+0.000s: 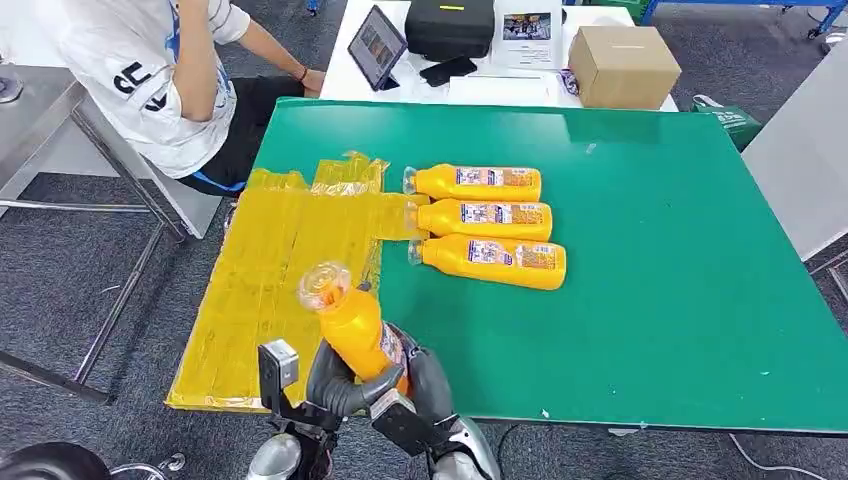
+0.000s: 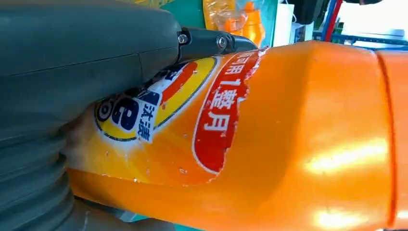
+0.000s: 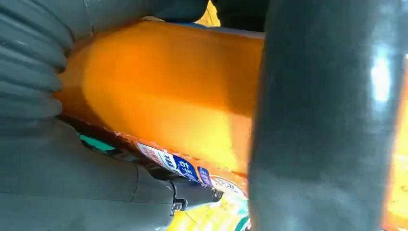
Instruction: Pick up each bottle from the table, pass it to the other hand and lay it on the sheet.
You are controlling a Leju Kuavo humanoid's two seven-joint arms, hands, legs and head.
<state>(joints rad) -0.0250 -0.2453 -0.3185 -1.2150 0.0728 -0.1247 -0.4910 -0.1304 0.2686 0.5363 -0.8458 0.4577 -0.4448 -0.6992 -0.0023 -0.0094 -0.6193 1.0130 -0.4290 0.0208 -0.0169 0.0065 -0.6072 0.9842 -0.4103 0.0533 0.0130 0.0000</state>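
An orange bottle [image 1: 355,325] with a clear cap stands tilted above the near table edge, cap pointing up and left. My left hand [image 1: 335,385] and my right hand [image 1: 430,385] both grip its lower body, one from each side. In the left wrist view my left hand [image 2: 72,72] presses on the bottle [image 2: 298,144] at its torn label. In the right wrist view my right hand [image 3: 62,183] wraps the bottle [image 3: 168,91]. Three more orange bottles [image 1: 485,218] lie side by side on the green table [image 1: 650,250]. The yellow sheet [image 1: 270,280] covers the table's left part.
A person [image 1: 160,80] sits at the table's far left corner. Behind the green table a white table [image 1: 350,85] carries a tablet [image 1: 377,45], a black case [image 1: 450,25] and a cardboard box [image 1: 622,65]. A metal table frame [image 1: 120,190] stands at the left.
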